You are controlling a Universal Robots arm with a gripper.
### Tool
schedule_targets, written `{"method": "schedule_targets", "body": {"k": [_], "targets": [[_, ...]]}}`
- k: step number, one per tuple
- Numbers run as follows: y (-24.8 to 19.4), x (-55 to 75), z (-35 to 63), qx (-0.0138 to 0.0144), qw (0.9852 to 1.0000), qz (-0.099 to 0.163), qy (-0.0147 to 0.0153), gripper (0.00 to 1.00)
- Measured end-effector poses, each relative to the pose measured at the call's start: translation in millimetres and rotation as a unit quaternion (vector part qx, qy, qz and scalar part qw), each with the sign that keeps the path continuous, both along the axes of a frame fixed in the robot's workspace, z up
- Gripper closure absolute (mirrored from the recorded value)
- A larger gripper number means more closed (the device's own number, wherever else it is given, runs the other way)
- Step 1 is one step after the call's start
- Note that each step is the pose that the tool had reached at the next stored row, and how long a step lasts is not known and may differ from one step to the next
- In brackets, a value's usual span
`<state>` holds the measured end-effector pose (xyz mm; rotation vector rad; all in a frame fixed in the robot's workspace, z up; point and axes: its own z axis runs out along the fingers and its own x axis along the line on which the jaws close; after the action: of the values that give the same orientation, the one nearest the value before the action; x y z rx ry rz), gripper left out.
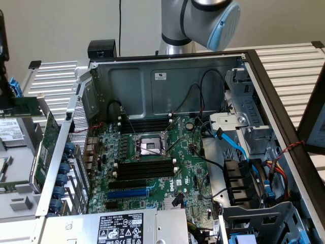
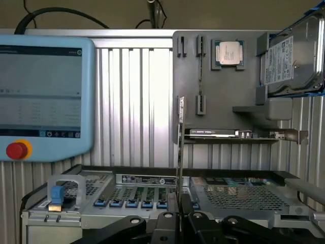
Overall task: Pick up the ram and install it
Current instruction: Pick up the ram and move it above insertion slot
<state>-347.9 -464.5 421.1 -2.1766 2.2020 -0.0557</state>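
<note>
Gripper point(image 2: 179, 217): clenched on the ram point(image 2: 181, 147), which stands upright and edge-on between the fingers, apart from the open computer case point(image 2: 244, 195). Step, as judged: pick-up done, install not yet begun. Installing calls for squaring its contact edge over a black memory slot point(image 1: 144, 168).

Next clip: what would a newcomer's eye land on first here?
In the exterior view, the open computer case lies with its green motherboard exposed and the robot arm beyond its back wall. In the wrist view the gripper holds the ram upright, edge-on, before a grey panel carrying a processor and a hard drive, with a blue teach pendant alongside.
</note>
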Motion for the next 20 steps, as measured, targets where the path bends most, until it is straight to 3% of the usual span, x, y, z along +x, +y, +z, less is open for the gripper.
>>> {"method": "schedule_targets", "body": {"k": [3,10,20], "targets": [[0.0,12.5,1.5,0.0,1.0,0.001,0.0014,0.86],[0.0,42.4,1.5,0.0,1.0,0.001,0.0085,0.86],[1.1,88.0,1.4,0.0,1.0,0.003,0.0086,0.86]]}}
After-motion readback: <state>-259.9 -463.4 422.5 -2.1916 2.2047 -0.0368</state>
